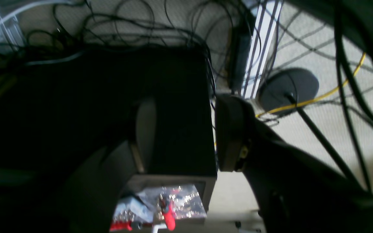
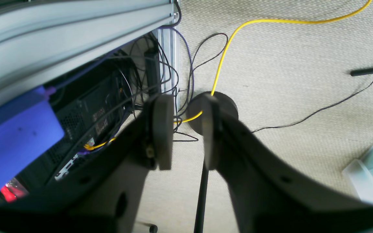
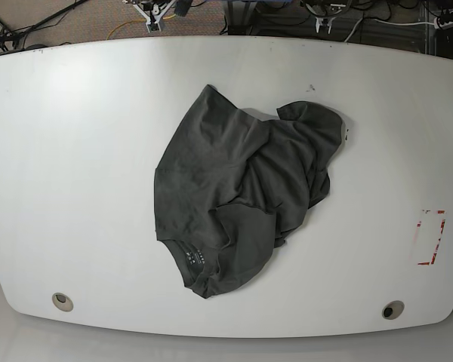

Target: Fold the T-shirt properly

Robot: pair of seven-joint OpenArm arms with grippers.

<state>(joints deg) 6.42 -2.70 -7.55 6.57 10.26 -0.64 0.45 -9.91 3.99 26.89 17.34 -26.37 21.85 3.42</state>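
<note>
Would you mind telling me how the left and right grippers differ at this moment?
The left gripper hangs before a dark box and tangled cables, dimly lit; the right gripper hangs over pale carpet and a yellow cable, brightly lit. Both are open and empty, away from the T-shirt.

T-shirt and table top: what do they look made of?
T-shirt: soft knit cloth, probably cotton, matte charcoal grey. It lies crumpled in loose folds and wrinkles, with pale print inside the neck.
Table: hard, smooth white top, likely laminate or painted board. It is flat with a faint sheen and no grain; the exact material can't be told.
</note>
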